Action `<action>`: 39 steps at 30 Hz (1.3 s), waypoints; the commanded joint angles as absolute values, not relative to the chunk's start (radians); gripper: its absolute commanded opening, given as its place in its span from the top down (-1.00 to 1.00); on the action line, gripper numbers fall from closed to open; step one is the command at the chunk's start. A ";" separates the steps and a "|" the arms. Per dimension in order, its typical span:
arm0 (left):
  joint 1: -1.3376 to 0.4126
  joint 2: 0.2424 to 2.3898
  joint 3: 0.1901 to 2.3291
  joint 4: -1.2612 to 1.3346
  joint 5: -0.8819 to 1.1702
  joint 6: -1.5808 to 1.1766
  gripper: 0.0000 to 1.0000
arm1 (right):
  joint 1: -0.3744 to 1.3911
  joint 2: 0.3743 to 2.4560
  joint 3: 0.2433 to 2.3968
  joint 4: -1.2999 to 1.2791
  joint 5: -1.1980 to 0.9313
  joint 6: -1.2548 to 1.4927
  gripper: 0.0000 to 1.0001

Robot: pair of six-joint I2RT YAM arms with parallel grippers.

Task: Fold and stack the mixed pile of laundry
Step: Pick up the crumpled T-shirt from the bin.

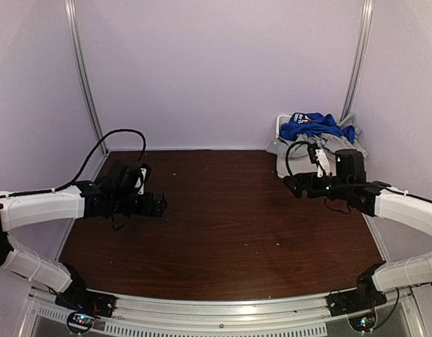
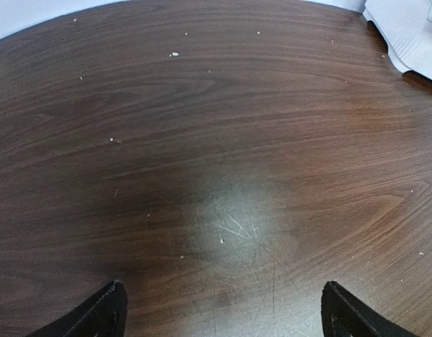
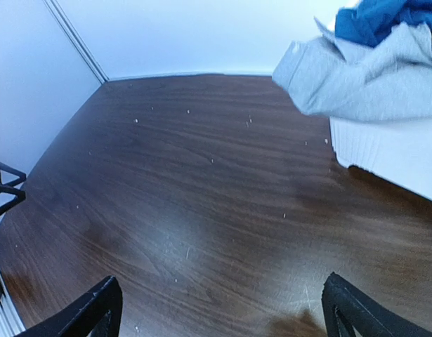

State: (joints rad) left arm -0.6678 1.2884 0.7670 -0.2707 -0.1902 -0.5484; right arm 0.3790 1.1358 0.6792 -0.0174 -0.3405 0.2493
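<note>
Blue and grey laundry pile (image 1: 315,133) heaped, far-right corner.

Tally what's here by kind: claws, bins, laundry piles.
Claws: 2, left claw and right claw, both open
White bin: 1
Laundry pile: 1, blue and grey cloth draped over the bin
Total: 4

bin (image 3: 391,149) mostly buried, laundry pile (image 3: 370,84) cropped

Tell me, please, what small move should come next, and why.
Probably swing the open right pincer toward the laundry pile in the white bin at the far right: it hangs empty over the table, and a grey garment drapes over the bin's edge, nearest that arm.
</note>
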 commanded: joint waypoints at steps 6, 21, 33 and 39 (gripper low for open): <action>-0.676 1.272 0.955 -0.273 -0.178 -0.425 -0.95 | 0.195 1.268 1.083 -0.140 -0.336 0.224 -0.99; -0.654 1.284 1.028 -0.308 -0.179 -0.440 -0.95 | -0.021 1.881 1.964 -0.563 -0.058 0.115 -1.00; -0.650 1.317 0.983 -0.275 -0.161 -0.469 -0.95 | -0.019 2.345 2.378 -0.749 0.015 0.059 -0.94; -0.649 1.344 1.017 -0.283 -0.152 -0.464 -0.95 | -0.008 2.358 2.425 -0.752 -0.070 0.056 0.47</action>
State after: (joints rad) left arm -0.6552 1.3319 0.9901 -0.3153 -0.1677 -0.4614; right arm -0.0177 2.3566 2.3726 -0.6983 -0.0242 0.0593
